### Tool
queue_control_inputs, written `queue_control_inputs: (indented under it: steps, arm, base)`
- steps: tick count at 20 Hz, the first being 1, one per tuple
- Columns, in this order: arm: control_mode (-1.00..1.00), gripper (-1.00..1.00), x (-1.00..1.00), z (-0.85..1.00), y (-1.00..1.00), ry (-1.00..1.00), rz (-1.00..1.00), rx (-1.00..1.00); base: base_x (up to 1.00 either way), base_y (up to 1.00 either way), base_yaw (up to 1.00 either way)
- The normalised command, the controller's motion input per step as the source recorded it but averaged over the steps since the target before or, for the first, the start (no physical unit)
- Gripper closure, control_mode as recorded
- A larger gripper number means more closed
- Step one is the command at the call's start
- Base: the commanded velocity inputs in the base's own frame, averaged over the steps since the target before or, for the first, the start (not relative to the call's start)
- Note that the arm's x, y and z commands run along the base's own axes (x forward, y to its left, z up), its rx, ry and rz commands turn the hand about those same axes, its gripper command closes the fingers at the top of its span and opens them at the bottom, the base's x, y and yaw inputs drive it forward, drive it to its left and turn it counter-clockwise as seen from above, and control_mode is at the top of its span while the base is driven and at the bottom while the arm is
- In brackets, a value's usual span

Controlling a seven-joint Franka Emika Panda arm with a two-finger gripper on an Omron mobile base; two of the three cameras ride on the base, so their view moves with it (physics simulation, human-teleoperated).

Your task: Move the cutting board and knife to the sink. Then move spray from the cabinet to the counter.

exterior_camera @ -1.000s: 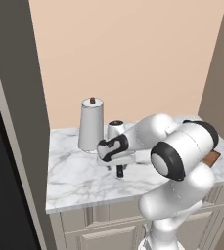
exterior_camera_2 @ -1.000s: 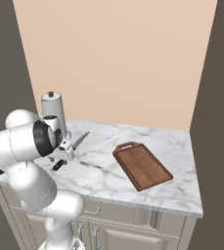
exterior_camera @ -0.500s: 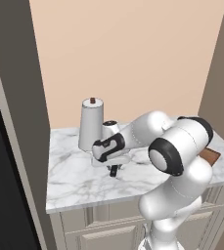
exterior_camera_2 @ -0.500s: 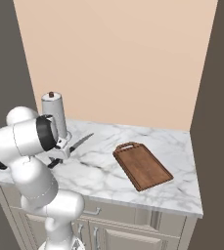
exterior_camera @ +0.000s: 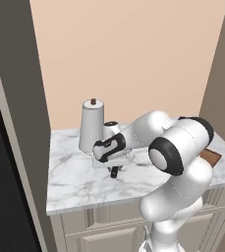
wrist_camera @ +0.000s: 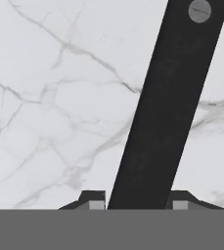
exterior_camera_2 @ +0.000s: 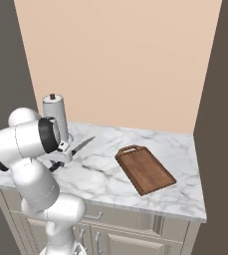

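Knife first: the long slim kitchen knife with a black handle and dark grey blade (exterior_camera_2: 80, 147) is lying flat on the white marble table with grey veins (exterior_camera_2: 110, 174), near its left end, its blade pointing toward the peach back wall (exterior_camera_2: 120, 60). In the hand view the black handle (wrist_camera: 162, 112) is running up between the two small dark fingertips (wrist_camera: 93, 197), which are sitting just beside either edge of it, so the pincer (wrist_camera: 137, 201) is closing on the handle of the knife. In the left base view the pincer (exterior_camera: 115, 170) is reaching down to the table just in front of the tall white paper-towel roll (exterior_camera: 91, 125), which is standing upright near the wall.

Further right, well apart from the knife, the large rectangular dark reddish-brown wooden cutting board (exterior_camera_2: 145, 169) is lying flat on the table, its small curved handle turned toward the wall. Below the table, cream panelled cabinet fronts (exterior_camera_2: 135, 239) are showing.
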Motion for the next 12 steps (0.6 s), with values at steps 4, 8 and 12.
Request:
queue_control_inputs:
  steps: [4,8,12]
  arm:
    - [-1.00,1.00,-0.56,-1.00,-0.23,0.00,-0.09,-0.06]
    - [-1.00,1.00,-0.88,-1.00,-0.27,-0.04,-0.09,-0.08]
    - [-1.00,1.00,-0.56,-0.34,-0.51,-0.06,-0.13,0.02]
  base:
    - [0.00,0.00,0.00]
    - [0.00,0.00,0.00]
    - [0.00,0.00,0.00]
